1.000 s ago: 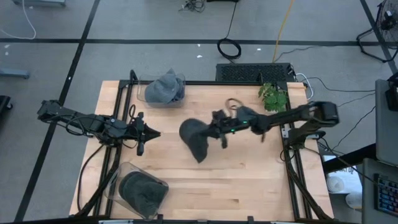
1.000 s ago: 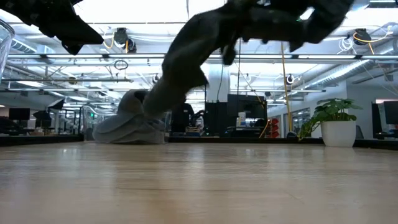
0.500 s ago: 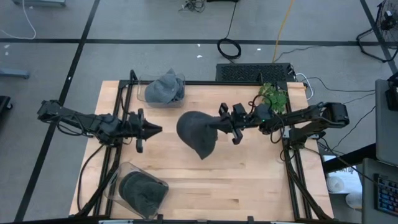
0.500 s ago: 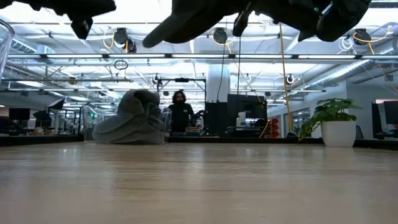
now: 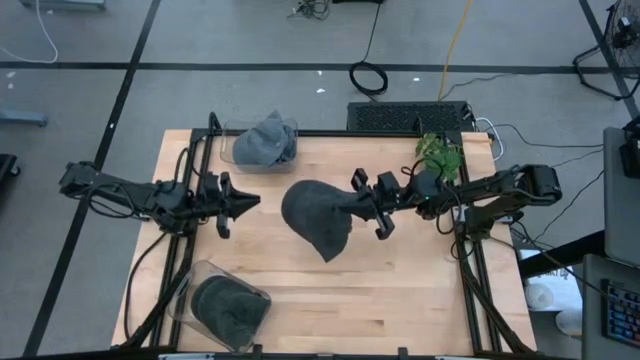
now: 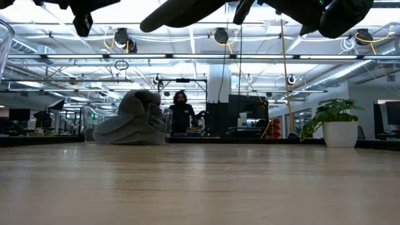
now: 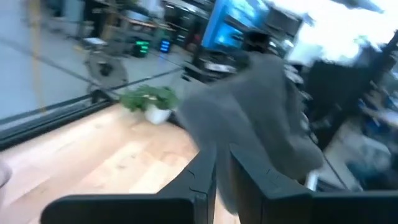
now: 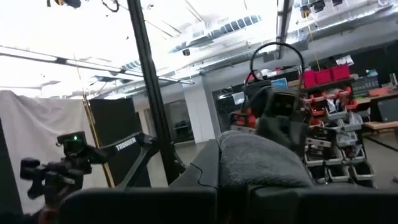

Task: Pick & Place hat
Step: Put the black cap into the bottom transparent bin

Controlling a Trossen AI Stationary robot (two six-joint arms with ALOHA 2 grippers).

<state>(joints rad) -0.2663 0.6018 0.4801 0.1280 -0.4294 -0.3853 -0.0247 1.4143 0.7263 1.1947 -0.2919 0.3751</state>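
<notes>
A dark grey hat [image 5: 315, 215] hangs in the air over the middle of the wooden table [image 5: 400, 290]; the low view shows only its underside [image 6: 181, 7] at the picture's top. My right gripper [image 5: 356, 204] reaches in from the table's right and is shut on the hat. My left gripper [image 5: 255, 203] stands slightly open a short way to the hat's left, pointing level at it and touching nothing. In the left wrist view its fingers [image 7: 205, 174] point at the hat [image 7: 261, 118] ahead. My right gripper pinches the hat's right-hand edge [image 5: 347, 204] between its two fingers. They come from the table's right and slant upward. Grey fabric [image 8: 261, 163] bunches up between the fingers. The hat spreads leftward from the hold, lifted clear of the table.
A clear container with a light grey hat [image 5: 265, 143] stands at the far left. Another container with a dark hat [image 5: 230, 305] lies at the near left. A small potted plant [image 5: 438, 153] stands at the far right. A person [image 6: 180, 112] shows in the room beyond.
My right gripper has risen and tipped its fingers upward, still shut on the hat. The hat, which hung down toward the table, has swung up clear and spread out leftward. My left gripper has risen a little and tipped up until it points level.
</notes>
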